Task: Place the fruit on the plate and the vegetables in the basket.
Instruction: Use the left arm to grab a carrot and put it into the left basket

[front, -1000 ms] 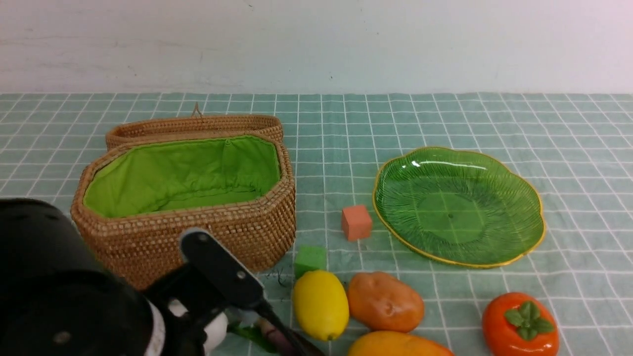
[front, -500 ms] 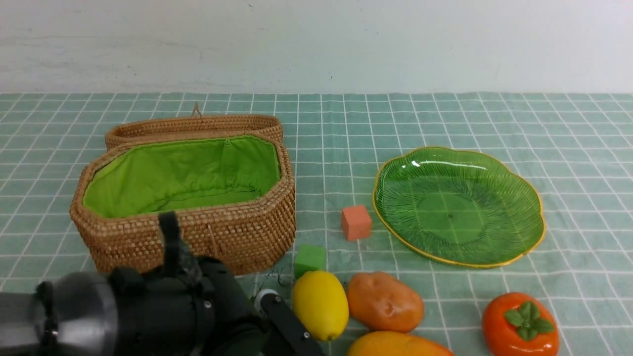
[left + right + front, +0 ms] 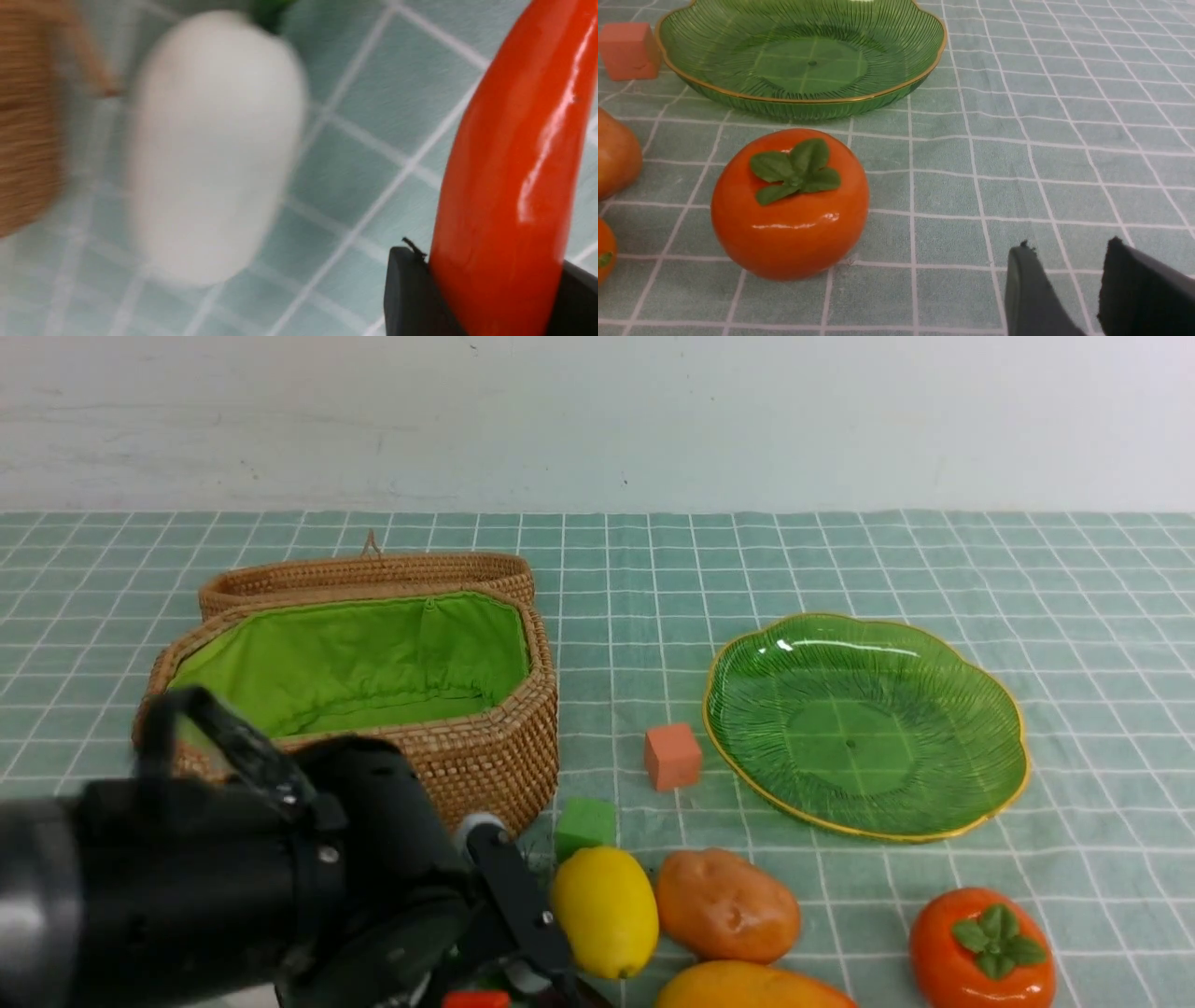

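Note:
My left gripper [image 3: 490, 284] is shut on a glossy red chili-like toy [image 3: 514, 140], held above the cloth; a bit of it shows in the front view [image 3: 476, 1000]. The white radish [image 3: 215, 149] lies blurred beside the basket [image 3: 23, 116]. In the front view the open basket [image 3: 485, 756] is partly hidden by my left arm. The lemon [image 3: 605, 912], potato [image 3: 727, 905], mango [image 3: 747, 987] and persimmon [image 3: 982, 947] lie at the front. The green plate [image 3: 865, 723] holds nothing. My right gripper [image 3: 1083, 270] is open and empty near the persimmon [image 3: 790, 205]. The eggplant is hidden.
A small orange cube [image 3: 673, 756] sits left of the plate and a small green cube [image 3: 585, 825] sits behind the lemon. The basket's lid [image 3: 369, 574] lies open behind it. The right wrist view shows the plate [image 3: 803, 56], cube [image 3: 628, 50] and potato [image 3: 614, 154].
My left arm has swung in front of the basket, covering more of its front wall. A red tip now shows at the bottom edge. The fruits have not moved.

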